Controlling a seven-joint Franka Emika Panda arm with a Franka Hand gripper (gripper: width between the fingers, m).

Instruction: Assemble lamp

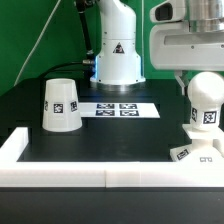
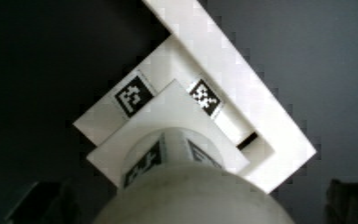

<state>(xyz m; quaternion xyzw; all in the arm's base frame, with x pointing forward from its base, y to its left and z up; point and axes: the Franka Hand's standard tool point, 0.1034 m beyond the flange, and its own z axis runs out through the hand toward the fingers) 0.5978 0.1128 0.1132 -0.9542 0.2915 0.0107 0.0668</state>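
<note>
One bulb (image 1: 205,101) upright on base (image 1: 192,152) by table's (image 1: 70,150) right edge, gripper (image 1: 203,78) wide open above, holding nothing, apparently just seated

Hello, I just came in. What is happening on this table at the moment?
A robot arm is assembling a white lamp. The bulb stands upright on the square base at the exterior view's right, directly under the gripper, whose fingers are open and hold nothing. The shade sits apart at the exterior view's left, not yet mounted. The marker board lies between them.
</note>
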